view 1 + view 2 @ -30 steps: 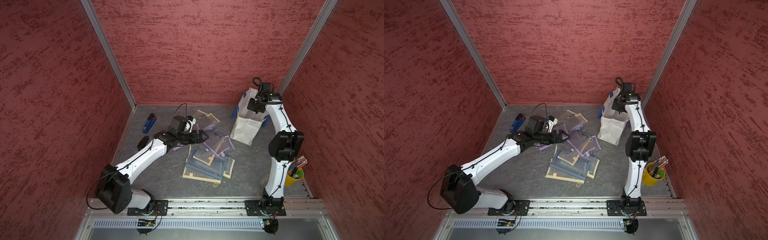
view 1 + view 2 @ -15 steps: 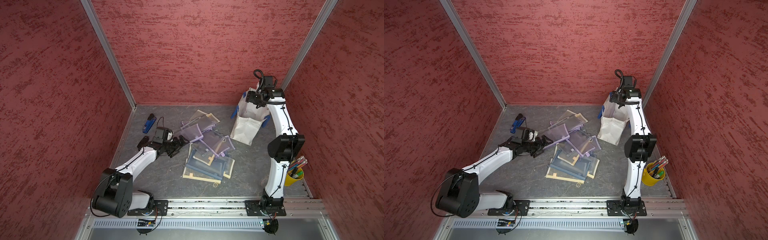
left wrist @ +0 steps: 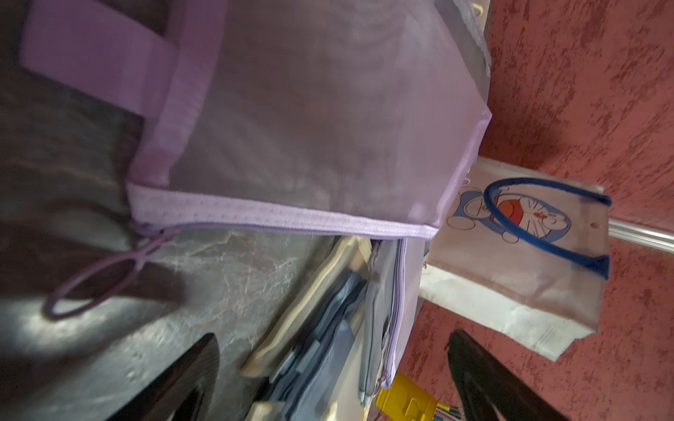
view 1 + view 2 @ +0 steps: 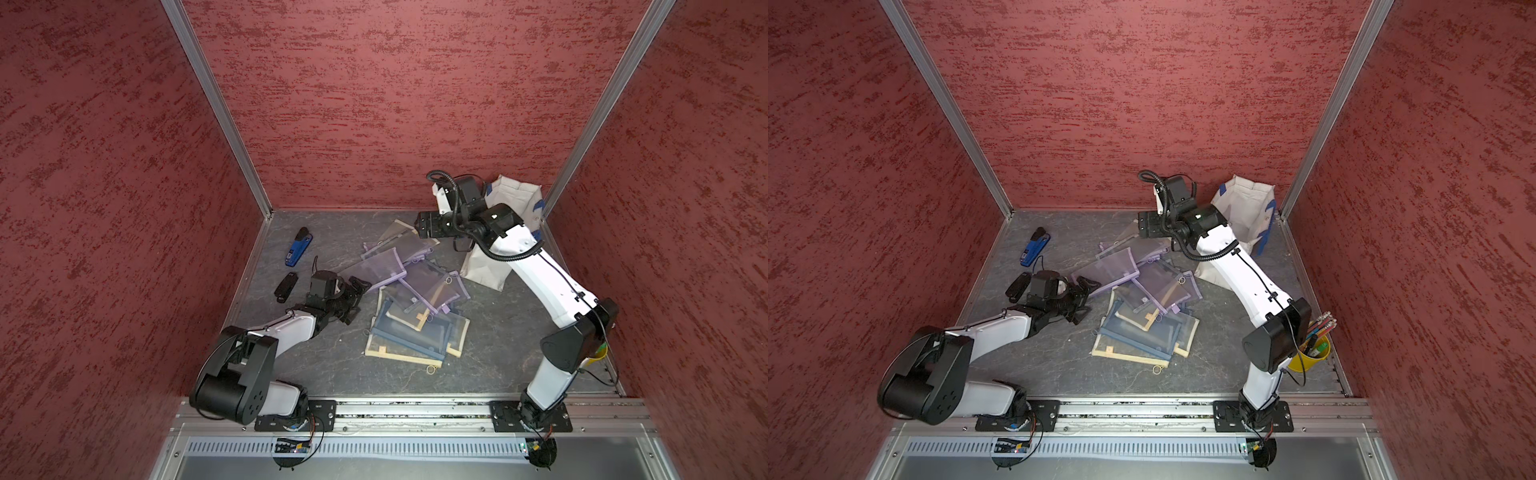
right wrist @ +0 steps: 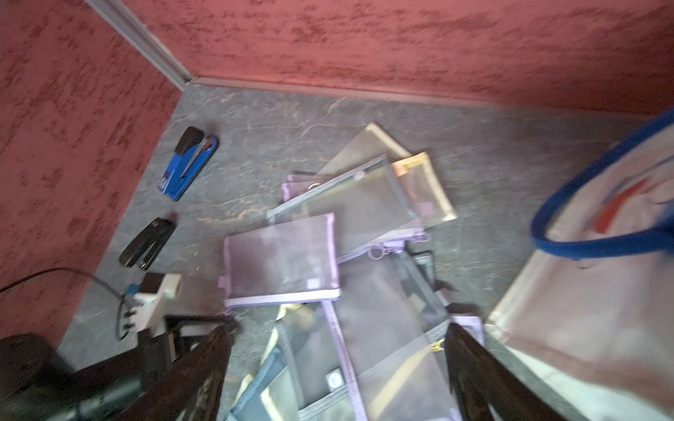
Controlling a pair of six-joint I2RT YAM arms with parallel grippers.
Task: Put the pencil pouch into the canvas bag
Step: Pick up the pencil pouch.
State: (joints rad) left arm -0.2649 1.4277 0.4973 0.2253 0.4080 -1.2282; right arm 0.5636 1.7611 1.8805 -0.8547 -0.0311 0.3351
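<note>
Wrist views: left end effector (image 3: pixel 328 379), right end effector (image 5: pixel 339 375) gaping, empty.

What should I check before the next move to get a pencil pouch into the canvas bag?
1. The left gripper open and empty: ok.
2. The right gripper open and empty: ok, its fingers stand wide apart in its wrist view.
3. A pouch within reach: ok, a purple pouch lies just ahead of the left gripper.
4. That pouch free to lift: ok, it lies on top at the edge of the pile.
5. The canvas bag standing: ok, by the back wall.
6. The bag's mouth clear: cannot tell, it is partly hidden.
</note>
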